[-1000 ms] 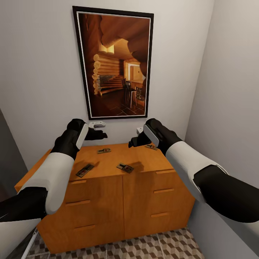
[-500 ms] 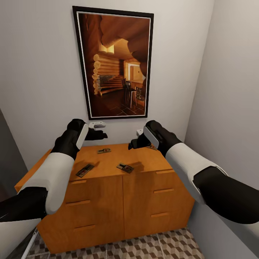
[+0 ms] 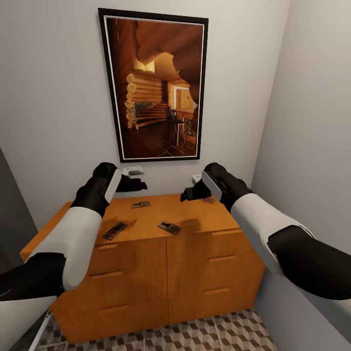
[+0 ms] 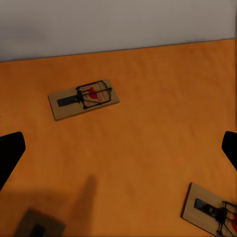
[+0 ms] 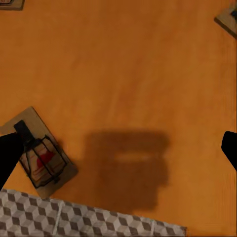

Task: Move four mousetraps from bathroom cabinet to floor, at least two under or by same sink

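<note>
In the head view, the left gripper was seen left of centre, above the back of the cabinet; its jaws were largely hidden by the wrist there, but in the left wrist view the two dark fingertips stood far apart at the frame's edges, released and empty. Below the left forearm, at the cabinet top's left front, one mousetrap lay with its long axis running diagonally toward the upper right. A second mousetrap lay further back, its long axis nearly across the frame. At centre front, a third mousetrap lay angled toward the lower right. The fourth mousetrap was mostly hidden behind the right gripper, so its direction could not be made out. The right jaws were seen spread wide in the right wrist view, holding nothing, with a trap partly covered by one fingertip. A strip of bathroom floor was cut off at the lower edge. A framed picture hung above; no writing could be read anywhere.
</note>
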`<state>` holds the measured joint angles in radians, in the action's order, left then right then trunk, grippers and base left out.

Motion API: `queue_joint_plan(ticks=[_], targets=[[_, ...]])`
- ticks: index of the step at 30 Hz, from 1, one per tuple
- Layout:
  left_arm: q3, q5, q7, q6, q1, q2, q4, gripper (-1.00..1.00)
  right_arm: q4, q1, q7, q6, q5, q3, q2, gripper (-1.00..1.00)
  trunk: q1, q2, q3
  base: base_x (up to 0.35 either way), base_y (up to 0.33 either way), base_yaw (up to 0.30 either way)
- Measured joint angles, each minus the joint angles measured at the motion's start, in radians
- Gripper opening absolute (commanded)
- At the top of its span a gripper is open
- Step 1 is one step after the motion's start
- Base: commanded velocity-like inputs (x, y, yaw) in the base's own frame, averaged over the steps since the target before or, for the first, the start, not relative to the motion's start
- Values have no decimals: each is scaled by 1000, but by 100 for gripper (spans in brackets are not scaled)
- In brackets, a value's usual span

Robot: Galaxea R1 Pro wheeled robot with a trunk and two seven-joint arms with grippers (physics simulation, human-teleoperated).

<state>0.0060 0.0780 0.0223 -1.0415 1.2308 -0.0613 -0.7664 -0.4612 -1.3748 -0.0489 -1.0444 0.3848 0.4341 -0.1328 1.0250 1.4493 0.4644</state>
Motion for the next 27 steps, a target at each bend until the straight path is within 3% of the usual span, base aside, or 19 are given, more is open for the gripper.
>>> queue_joint_plan(ticks=[2, 7, 27], targets=[[0, 0, 0, 0, 0, 1, -7, 100, 11, 1, 10, 0, 11, 11, -7, 100, 0, 0, 0, 0, 0, 0], [0, 0, 0, -1, 0, 1, -15, 100, 24, 1, 36, 0, 31, 38, 12, 100, 0, 0, 0, 0, 0, 0], [0, 0, 0, -1, 0, 2, -19, 100, 22, 1, 53, 0, 40, 45, 30, 100, 0, 0, 0, 0, 0, 25]])
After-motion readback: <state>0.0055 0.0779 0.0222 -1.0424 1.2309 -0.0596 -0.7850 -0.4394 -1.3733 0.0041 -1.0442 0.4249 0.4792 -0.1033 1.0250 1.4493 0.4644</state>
